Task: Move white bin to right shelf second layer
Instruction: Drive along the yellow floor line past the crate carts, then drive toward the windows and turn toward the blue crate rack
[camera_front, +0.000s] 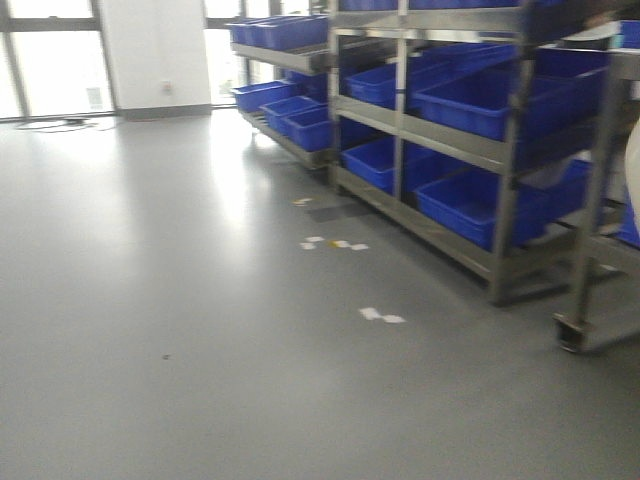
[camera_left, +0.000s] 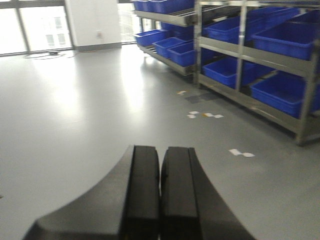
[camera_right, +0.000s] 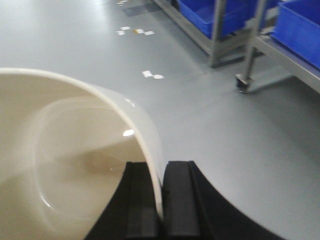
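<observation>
Two black fingers of my right gripper (camera_right: 162, 170) pinch the wall of the cream-white smooth plastic bin (camera_right: 75, 150), my left gripper (camera_left: 161, 155) closed empty: I judge this the carrying step, and next I must reach the steel-framed rack (camera_front: 500, 150) far right.

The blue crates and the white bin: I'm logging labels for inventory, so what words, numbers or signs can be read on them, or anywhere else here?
No text can be read in any view.
On the blue crates: no label shows on the walls.
On the white bin: plain, no marks.
On the floor tape pieces: white scraps, too blurred to show writing.
On the wall plate: too small to read.
</observation>
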